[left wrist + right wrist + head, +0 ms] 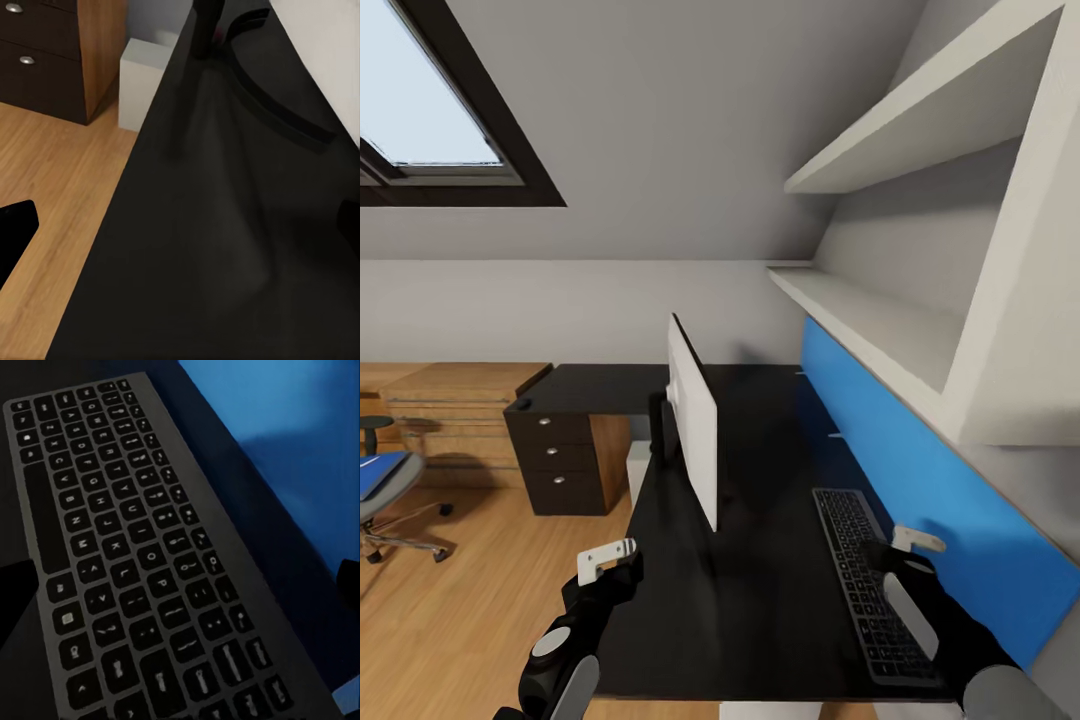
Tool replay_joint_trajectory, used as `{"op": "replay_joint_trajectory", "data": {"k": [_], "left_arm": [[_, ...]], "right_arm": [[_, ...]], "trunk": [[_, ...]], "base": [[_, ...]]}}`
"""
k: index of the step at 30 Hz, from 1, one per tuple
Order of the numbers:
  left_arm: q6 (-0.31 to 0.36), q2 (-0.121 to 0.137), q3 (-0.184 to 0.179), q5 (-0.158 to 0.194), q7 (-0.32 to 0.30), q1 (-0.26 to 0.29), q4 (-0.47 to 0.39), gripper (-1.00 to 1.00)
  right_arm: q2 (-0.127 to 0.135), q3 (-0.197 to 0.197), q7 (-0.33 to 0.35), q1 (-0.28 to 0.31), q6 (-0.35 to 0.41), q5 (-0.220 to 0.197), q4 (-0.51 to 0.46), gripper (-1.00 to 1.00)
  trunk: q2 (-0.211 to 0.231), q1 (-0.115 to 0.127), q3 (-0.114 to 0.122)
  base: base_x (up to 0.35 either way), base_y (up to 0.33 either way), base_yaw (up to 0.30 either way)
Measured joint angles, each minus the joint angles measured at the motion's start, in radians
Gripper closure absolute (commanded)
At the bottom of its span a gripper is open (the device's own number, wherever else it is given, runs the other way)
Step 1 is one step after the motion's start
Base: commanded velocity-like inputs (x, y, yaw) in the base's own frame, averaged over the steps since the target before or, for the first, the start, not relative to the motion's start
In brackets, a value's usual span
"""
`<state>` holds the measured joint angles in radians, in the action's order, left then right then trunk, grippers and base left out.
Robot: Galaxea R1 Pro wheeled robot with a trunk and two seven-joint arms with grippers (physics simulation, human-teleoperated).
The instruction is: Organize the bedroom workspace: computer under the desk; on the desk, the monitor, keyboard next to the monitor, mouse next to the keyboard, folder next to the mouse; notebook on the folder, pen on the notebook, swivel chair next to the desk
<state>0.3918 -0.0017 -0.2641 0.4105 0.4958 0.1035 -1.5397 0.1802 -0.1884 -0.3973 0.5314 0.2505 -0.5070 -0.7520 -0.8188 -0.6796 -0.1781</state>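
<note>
1. Right wrist view: keyboard (142, 562) lies flat on the black desk top (300, 577), just beside the blue wall panel (292, 427). My right gripper (916, 560) hangs low over its near half. Dark finger edges sit well apart at both sides of the view, so released, holding nothing.
2. Handling guess: keyboard looks slim, stiff and light, with a smooth frame likely slippery. I'd pinch across a long edge or slide it; keys give poor purchase.
3. Left gripper (605, 562) hovers at the desk's near-left edge, arm reaching up from below. I judge it released, since one finger shows far aside in the left wrist view and nothing is in it.
4. Monitor (692, 430) stands edge-on mid-desk, between the arms and left of the keyboard. Broad panel on a thin stand, so probably tippy.
5. Drawer unit (560, 460) sits farther back on the left.
6. Swivel chair (390, 490) is far left, well apart from the desk, with the blue folder (378, 470) on its seat. Thin and flat, so it will likely need an edge grip.
</note>
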Motion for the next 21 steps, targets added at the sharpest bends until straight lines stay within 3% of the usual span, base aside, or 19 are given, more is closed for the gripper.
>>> {"op": "replay_joint_trajectory", "data": {"k": [5,16,21], "left_arm": [[0.000,0.000,0.000,0.000,0.000,0.000,0.000,-1.00],[0.000,0.000,0.000,0.000,-0.001,0.000,-0.001,-1.00],[0.001,0.000,-0.001,0.008,-0.001,0.000,-0.034,-1.00]], "right_arm": [[0.014,0.000,0.020,0.010,-0.016,-0.002,0.023,-1.00],[0.022,0.006,0.023,0.012,-0.029,-0.009,0.032,-1.00],[0.030,0.041,0.081,0.039,-0.029,-0.011,0.099,-1.00]], "trunk": [[0.000,0.000,0.000],[0.000,0.000,0.000],[-0.007,-0.004,-0.003]], "base": [[0.157,-0.001,0.000],[0.017,0.000,0.000],[0.000,0.000,0.000]]}}
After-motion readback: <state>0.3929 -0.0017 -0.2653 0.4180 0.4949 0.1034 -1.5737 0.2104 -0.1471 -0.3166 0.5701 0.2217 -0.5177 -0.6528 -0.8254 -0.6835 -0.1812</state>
